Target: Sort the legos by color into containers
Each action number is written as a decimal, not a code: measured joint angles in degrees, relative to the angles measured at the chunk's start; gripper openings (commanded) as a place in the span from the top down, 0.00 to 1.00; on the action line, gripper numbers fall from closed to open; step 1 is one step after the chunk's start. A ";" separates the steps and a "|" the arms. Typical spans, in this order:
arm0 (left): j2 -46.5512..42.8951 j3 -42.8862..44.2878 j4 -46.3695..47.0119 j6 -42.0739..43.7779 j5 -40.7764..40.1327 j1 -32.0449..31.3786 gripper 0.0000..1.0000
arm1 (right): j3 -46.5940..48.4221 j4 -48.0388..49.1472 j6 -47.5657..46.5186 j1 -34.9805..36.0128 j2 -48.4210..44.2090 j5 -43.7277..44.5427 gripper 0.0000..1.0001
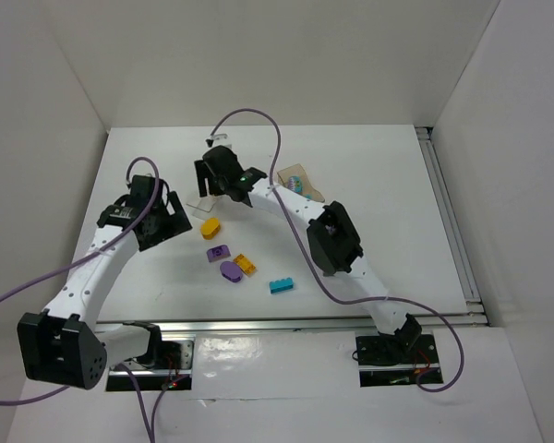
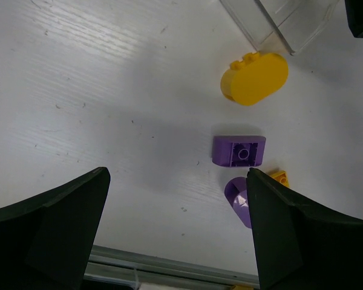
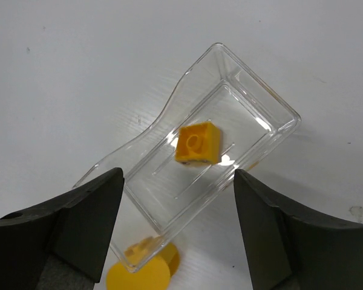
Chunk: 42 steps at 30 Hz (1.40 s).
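My right gripper (image 1: 212, 178) hangs open above the clear container (image 1: 201, 205); in the right wrist view (image 3: 175, 229) its jaws stand wide over that tub (image 3: 163, 199), where one yellow brick (image 3: 198, 143) lies. A rounded yellow brick (image 1: 210, 225) lies just outside the tub's near end (image 3: 142, 275). My left gripper (image 1: 169, 224) is open and empty (image 2: 178, 232), well above the table, left of a purple brick (image 2: 239, 151), a rounded purple brick (image 2: 237, 200) and a small yellow brick (image 1: 246, 264). A cyan brick (image 1: 281, 285) lies nearer the front. The tan container (image 1: 300, 182) holds something cyan. The dark grey container is not visible.
White walls enclose the table on the left, back and right. A metal rail (image 1: 305, 323) runs along the front edge, with both arm bases in front of it. The right arm's forearm (image 1: 332, 240) crosses above the table's middle right. Purple cables loop over both arms.
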 measured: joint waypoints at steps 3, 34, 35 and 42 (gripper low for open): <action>0.94 -1.20 1.81 0.33 1.81 0.00 0.00 | -0.52 -0.59 -0.61 -0.02 -0.50 -0.26 0.17; 35.52 8.87 16.44 6.10 -9.73 -15.26 0.17 | -69.64 0.46 8.68 -6.78 -71.14 9.97 0.04; 35.80 8.90 16.72 6.05 -9.60 -15.50 0.21 | -69.64 0.31 8.74 -6.78 -71.14 9.94 0.04; 35.95 8.98 17.99 5.99 -8.68 -17.42 0.56 | -69.64 -0.33 9.05 -6.78 -71.14 9.99 0.04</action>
